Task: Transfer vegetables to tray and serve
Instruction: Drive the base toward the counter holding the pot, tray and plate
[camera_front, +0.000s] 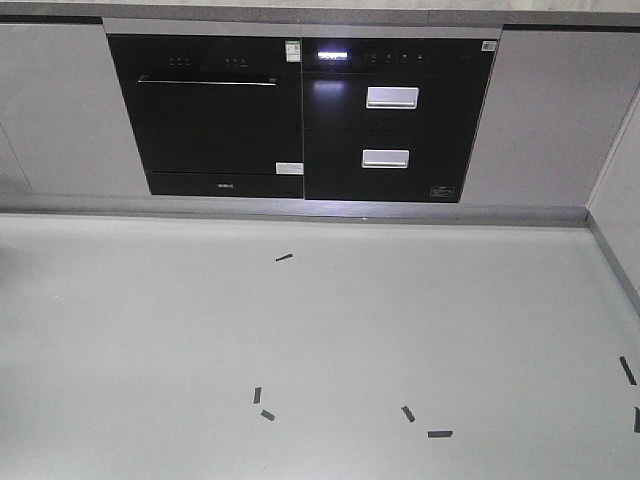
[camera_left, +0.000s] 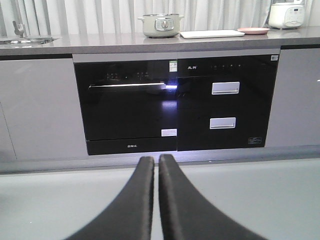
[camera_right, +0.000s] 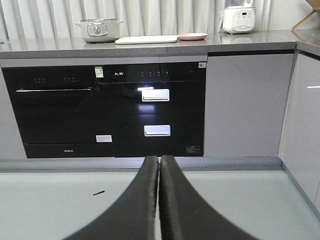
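The cream-white tray (camera_left: 211, 34) lies on the grey countertop, far off; it also shows in the right wrist view (camera_right: 146, 39). A round pink plate (camera_left: 253, 30) sits right of it, seen in the right wrist view too (camera_right: 192, 36). The lettuce leaf is not visible in any view. My left gripper (camera_left: 156, 161) is shut and empty, held low above the floor, well short of the cabinets. My right gripper (camera_right: 159, 160) is shut and empty, likewise low and far from the counter. Neither gripper shows in the front view.
A lidded pot (camera_left: 160, 25) stands left of the tray. A white appliance (camera_right: 239, 17) stands at the counter's right. Below are a black oven (camera_front: 208, 115) and a black drawer unit (camera_front: 395, 118). Black tape marks (camera_front: 284, 258) dot the grey floor. A cabinet wall (camera_right: 306, 125) juts out on the right.
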